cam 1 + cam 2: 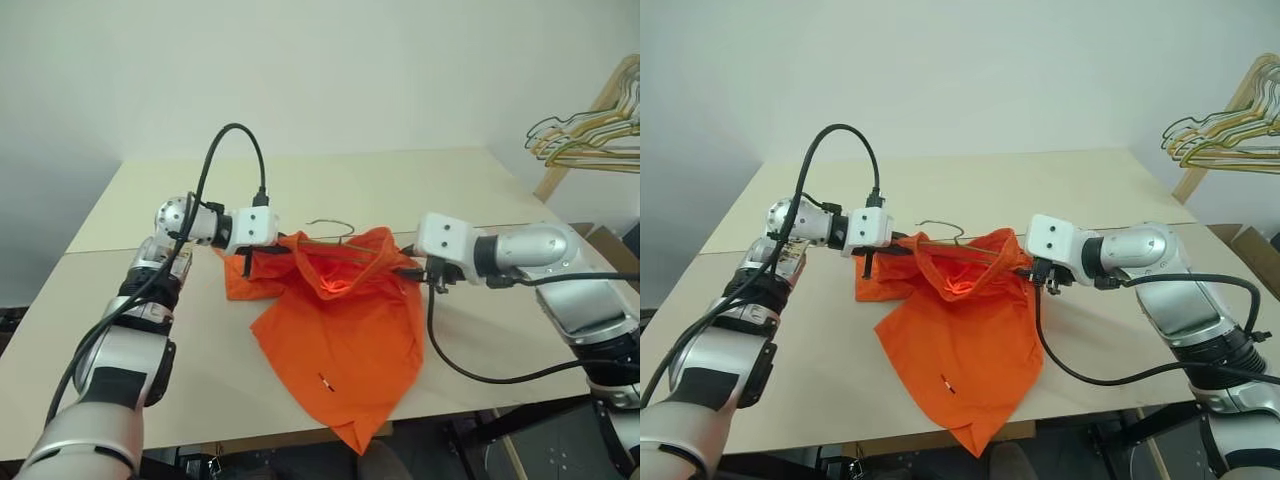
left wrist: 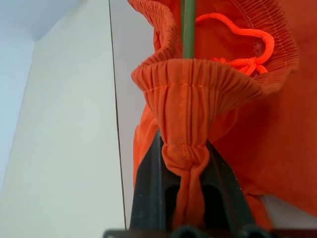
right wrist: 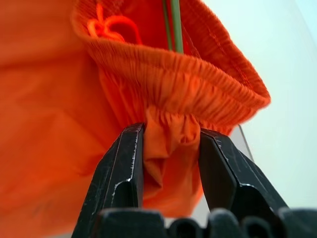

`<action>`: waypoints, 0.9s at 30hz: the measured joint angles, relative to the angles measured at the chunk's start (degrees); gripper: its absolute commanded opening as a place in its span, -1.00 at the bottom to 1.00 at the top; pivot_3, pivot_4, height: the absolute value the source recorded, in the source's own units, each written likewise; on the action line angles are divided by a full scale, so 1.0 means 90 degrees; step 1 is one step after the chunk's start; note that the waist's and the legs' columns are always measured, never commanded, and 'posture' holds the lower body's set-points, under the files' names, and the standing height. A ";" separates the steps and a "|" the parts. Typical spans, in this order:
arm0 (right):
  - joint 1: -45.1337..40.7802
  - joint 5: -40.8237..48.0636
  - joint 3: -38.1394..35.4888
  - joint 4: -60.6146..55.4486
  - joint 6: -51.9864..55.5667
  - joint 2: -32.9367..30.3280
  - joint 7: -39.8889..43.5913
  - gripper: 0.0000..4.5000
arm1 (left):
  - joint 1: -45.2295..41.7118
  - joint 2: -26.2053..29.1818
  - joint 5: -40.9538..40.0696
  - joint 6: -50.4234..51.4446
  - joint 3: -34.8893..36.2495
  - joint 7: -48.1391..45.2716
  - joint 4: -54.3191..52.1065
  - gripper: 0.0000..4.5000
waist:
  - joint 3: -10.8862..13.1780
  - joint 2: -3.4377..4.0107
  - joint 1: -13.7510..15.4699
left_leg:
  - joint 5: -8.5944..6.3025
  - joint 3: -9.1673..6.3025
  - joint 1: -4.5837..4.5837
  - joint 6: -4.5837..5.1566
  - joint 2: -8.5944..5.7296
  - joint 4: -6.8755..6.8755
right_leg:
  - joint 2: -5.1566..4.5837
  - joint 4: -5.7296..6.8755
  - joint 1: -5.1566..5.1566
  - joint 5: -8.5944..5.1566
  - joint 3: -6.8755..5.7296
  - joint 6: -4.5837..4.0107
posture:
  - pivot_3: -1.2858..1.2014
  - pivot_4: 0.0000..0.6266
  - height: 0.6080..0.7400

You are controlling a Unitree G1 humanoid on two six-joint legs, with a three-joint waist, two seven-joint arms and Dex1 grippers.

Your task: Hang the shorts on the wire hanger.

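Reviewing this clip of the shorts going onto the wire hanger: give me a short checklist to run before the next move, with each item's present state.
1. Left gripper jaws clamped on the waistband of the shorts: ok.
2. Right gripper jaws firm on the waistband: ok; cloth fills the gap between them.
3. Wire hanger passes inside the waistband opening: ok.
4. Hanger hook free above the cloth: ok.
5. Waistband seated on both hanger shoulders: cannot tell; cloth hides them.
6. Shorts' legs lie clear on the table, one hem over the near edge: ok.
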 measured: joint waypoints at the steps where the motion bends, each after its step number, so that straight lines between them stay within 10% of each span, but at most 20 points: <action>1: -0.0001 0.0015 -0.0036 0.0019 0.0014 0.0018 0.0000 -0.15 | 0.0003 -0.0002 -0.0026 0.0007 0.0001 -0.0018 -0.0031 -1.00 | 0.0000 0.0000 -0.0014 | 0.0000 0.0000 0.0000 0.0000 0.0000 0.0000 | -0.0001 0.0000 0.0000 0.0000 0.0000 0.0000 | -0.15 -1.00 1.00; 15: -0.0305 0.0068 -0.0012 0.0491 0.0152 0.0320 0.0278 -0.15 | 0.0292 -0.0132 -0.0520 0.0281 0.0069 -0.0316 -0.0675 -1.00 | 0.0000 0.0000 -0.0054 | -0.0001 -0.0003 0.0007 0.0002 0.0003 -0.0003 | -0.0002 0.0006 0.0002 0.0000 0.0002 0.0000 | -0.14 -1.00 1.00; 22: -0.0305 0.0192 -0.0013 0.0493 0.0332 0.0394 0.0431 -0.96 | 0.0339 -0.0165 -0.0661 0.0422 0.0106 -0.0291 -0.0791 -1.00 | 0.0000 0.0001 -0.0056 | 0.0000 -0.0003 0.0007 0.0000 0.0003 -0.0002 | -0.0003 0.0006 0.0002 0.0000 0.0002 0.0000 | -0.14 -1.00 1.00; 25: -0.0305 0.0209 -0.0013 0.0471 0.0405 0.0394 0.0449 -0.99 | 0.0341 -0.0166 -0.0653 0.0506 0.0103 -0.0253 -0.0788 -1.00 | 0.0000 0.0001 -0.0056 | 0.0000 -0.0003 0.0008 0.0001 0.0003 -0.0002 | -0.0002 0.0007 0.0002 0.0000 0.0002 0.0000 | -0.15 -1.00 1.00; 27: -0.0302 0.0213 -0.0013 0.0470 0.0441 0.0388 0.0445 -0.99 | 0.0341 -0.0205 -0.0705 0.0557 0.0129 -0.0250 -0.0729 -0.65 | 0.0000 0.0001 -0.0056 | -0.0001 -0.0003 0.0008 0.0001 0.0003 -0.0002 | -0.0002 0.0007 0.0003 0.0000 0.0002 0.0000 | -0.15 -1.00 1.00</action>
